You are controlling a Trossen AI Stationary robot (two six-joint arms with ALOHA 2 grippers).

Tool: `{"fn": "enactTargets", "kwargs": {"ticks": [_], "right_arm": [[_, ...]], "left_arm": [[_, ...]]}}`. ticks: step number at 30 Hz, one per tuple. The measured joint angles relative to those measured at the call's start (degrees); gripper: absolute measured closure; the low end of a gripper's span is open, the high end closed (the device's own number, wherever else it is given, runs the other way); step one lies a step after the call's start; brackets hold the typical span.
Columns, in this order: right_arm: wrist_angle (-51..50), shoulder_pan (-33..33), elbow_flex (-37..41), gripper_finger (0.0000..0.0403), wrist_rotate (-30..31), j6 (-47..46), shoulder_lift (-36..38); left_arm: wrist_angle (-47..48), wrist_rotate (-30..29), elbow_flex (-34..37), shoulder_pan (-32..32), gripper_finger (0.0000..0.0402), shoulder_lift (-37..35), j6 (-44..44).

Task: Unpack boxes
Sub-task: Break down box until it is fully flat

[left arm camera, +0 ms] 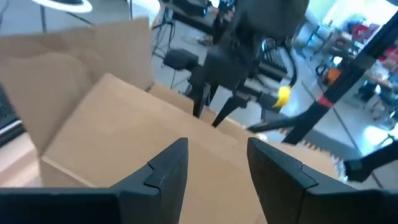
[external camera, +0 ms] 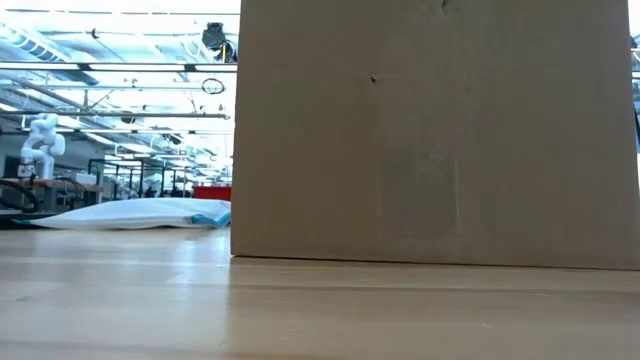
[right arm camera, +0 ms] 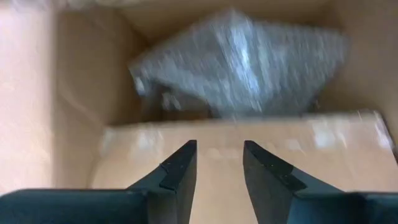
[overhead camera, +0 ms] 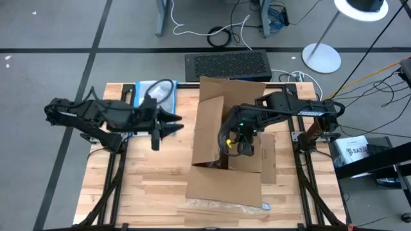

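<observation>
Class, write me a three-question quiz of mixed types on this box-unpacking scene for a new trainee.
1. True or false: the right gripper is above the open brown corrugated cardboard box.
2. What shows inside the box in the right wrist view? A) crinkled clear plastic package B) red ball C) nothing
3. Fill in: the left gripper is beside the box with its fingers ____ and empty.

Key: 1 true; 2 A; 3 open. The clear plastic pouch with blue edge lies on the wooden table behind the left arm.
</observation>
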State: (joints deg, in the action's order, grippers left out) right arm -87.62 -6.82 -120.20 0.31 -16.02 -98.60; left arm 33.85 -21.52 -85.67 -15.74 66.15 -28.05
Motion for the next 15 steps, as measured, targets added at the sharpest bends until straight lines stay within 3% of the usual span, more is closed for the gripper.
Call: {"fn": "enactTargets", "kwargs": {"ticks": [5, 12, 15], "right_arm": [[10.51, 0.52, 0.02, 0.0282, 0.30, -0.25, -1.32], [23.61, 0.43, -0.02, 0.0282, 1.32, -0.37, -1.18], [28.21, 0.47, -0.02, 0.0282, 1.37, 0.30, -1.10]], "left_arm": [[0.08, 0.75, 0.02, -1.67, 0.0231, 2.80, -0.04], [-8.56, 11.34, -1.48, -6.50, 0.0231, 4.89, 0.78], [-11.75, 12.81, -3.94, -7.71, 0.0231, 5.04, 2.03]]}}
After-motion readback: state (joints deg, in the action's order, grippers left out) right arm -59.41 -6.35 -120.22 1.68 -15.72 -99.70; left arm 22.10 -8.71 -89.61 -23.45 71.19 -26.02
